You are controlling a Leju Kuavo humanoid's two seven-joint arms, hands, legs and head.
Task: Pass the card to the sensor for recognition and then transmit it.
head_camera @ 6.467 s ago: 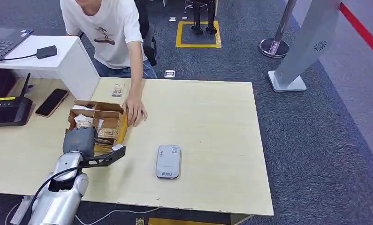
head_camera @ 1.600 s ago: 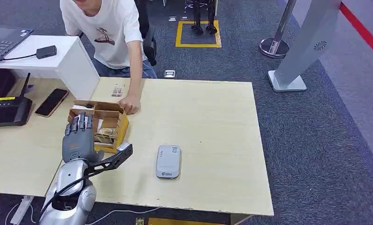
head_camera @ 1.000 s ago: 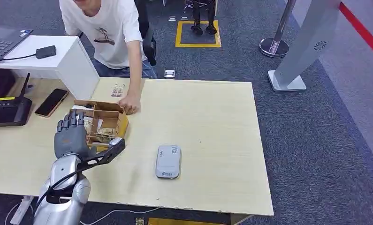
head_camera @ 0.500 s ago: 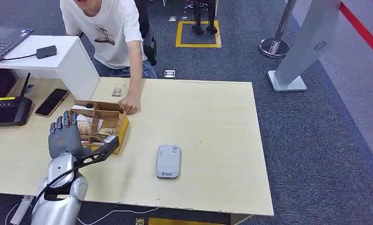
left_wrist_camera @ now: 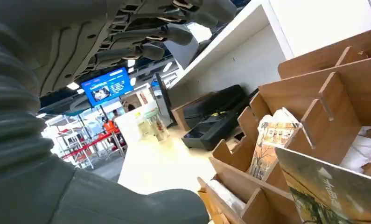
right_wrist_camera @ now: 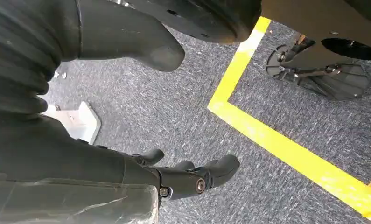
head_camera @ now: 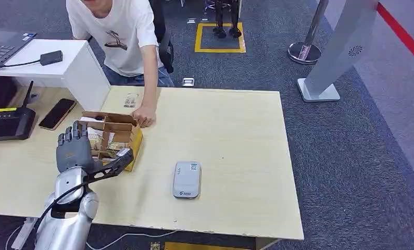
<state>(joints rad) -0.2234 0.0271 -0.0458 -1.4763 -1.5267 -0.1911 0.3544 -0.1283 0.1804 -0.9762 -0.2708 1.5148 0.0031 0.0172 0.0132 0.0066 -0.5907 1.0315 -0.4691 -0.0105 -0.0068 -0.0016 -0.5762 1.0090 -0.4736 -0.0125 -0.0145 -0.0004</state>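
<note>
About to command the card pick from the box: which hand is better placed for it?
Left. The left hand is raised, fingers apart, at the wooden box holding the cards. The right hand hangs by the carpet floor, away from the table.

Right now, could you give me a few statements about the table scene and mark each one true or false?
1. The left hand holds a card. False: it is raised by the wooden box, fingers spread, holding nothing.
2. The grey sensor lies flat on the table. True.
3. A person's hand touches the box. True.
4. The phone lies on the sensor. False: it lies apart, beyond the box.
</note>
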